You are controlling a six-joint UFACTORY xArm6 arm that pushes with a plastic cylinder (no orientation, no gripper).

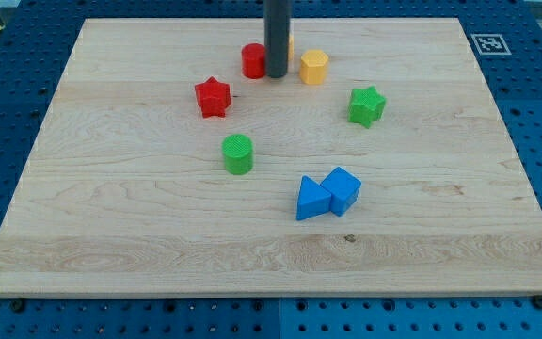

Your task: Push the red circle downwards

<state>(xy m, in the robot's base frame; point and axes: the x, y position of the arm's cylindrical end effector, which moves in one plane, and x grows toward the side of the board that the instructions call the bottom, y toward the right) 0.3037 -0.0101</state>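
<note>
Near the view's top, just left of centre, my tip (pixel 277 74) sits on the wooden board (pixel 139 235), pressed up against the right side of the red circle (pixel 253 60), which is the block the task names; the two look to be touching. I have no jaws to open or close, only the straight dark rod (pixel 277 33) coming down from the view's top edge, and it holds nothing. Behind the rod, on its right, a sliver of a yellow block (pixel 290 45) peeps out, too hidden for me to tell its shape. Just to the right of that stands a yellow block (pixel 314 67) with a faceted, roughly hexagonal outline, a little apart from my tip. Below and to the left of the red circle lies a red star (pixel 213 97), near it but not touching. A green star (pixel 367 105) rests toward the view's right, well apart from the red pieces. A green circle (pixel 238 153) stands close to the board's middle, below the red star. Lower still, right of centre, a blue triangle (pixel 312 199) and a blue cube (pixel 342 189) sit touching each other. Around the board runs a blue perforated table (pixel 17 85), and a small black-and-white marker (pixel 488 43) is fixed at the board's top right corner.
</note>
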